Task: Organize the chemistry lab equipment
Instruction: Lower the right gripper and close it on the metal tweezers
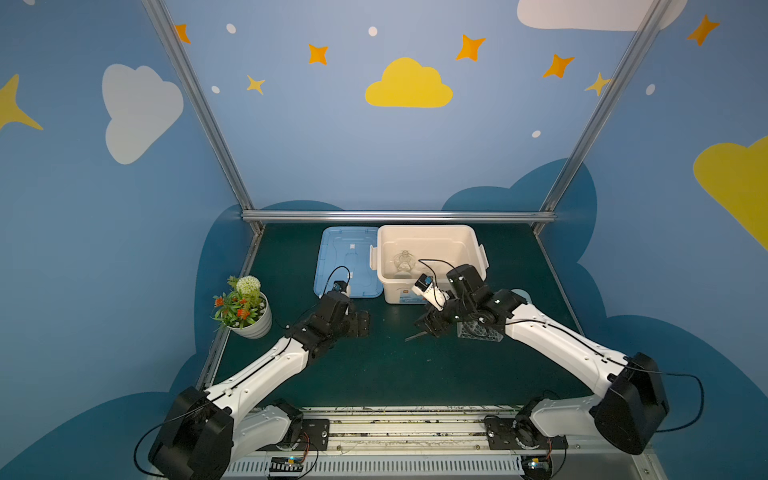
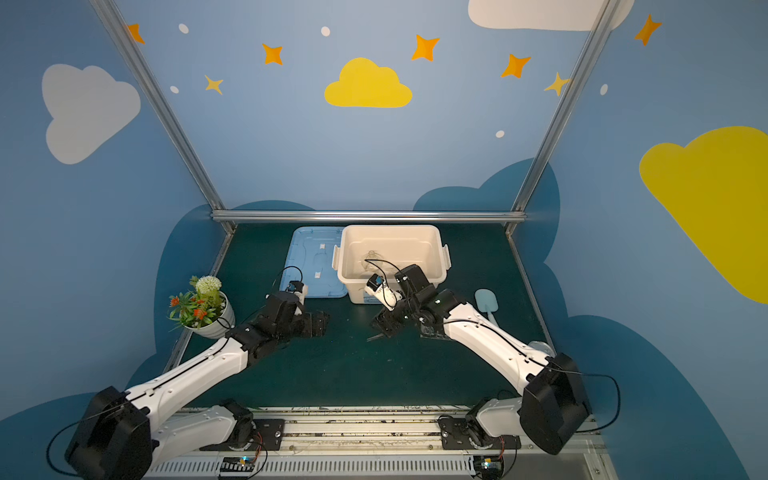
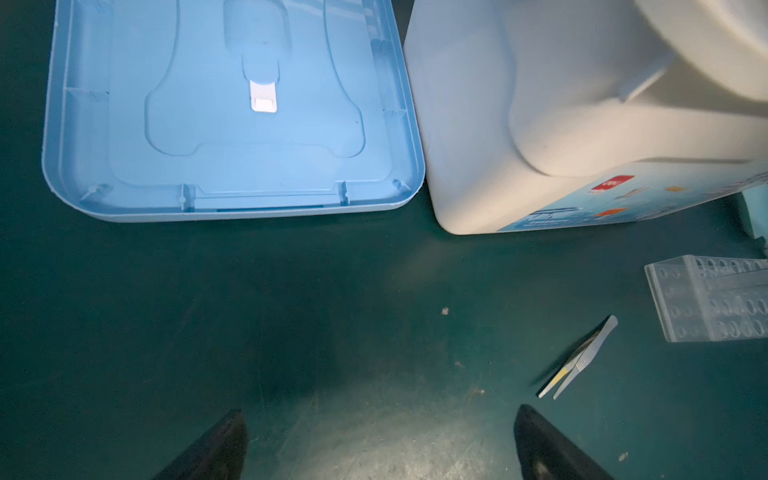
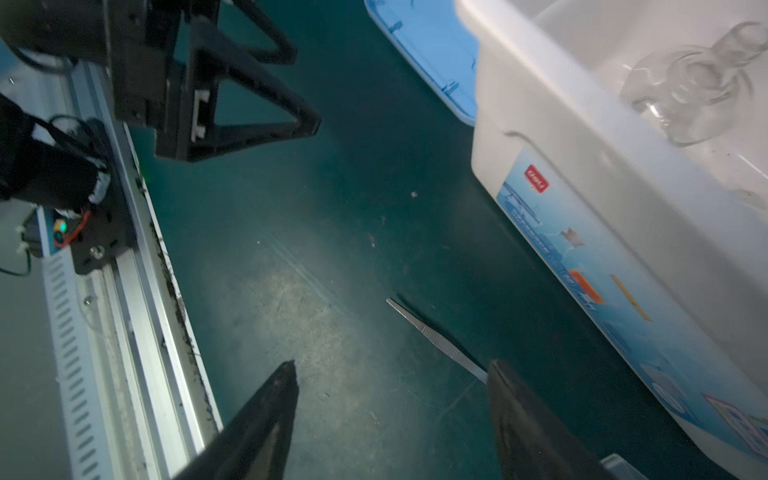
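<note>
left gripper (image 3: 379,411): you see it spread wide, empty, above the mat (image 3: 332,311).
right gripper (image 4: 392,363): spread, grasping nothing; tweezers (image 4: 432,334) lie flat at one fingertip.
rack (image 3: 706,303): on the mat near the tweezers.
flask (image 4: 698,83): inside the white bin (image 4: 540,124).

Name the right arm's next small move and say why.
Probably shift the right end effector sideways until the tweezers sit midway between its fingers. The jaws stand open over the mat, and the tweezers lie flat, off-centre, near one finger.
</note>
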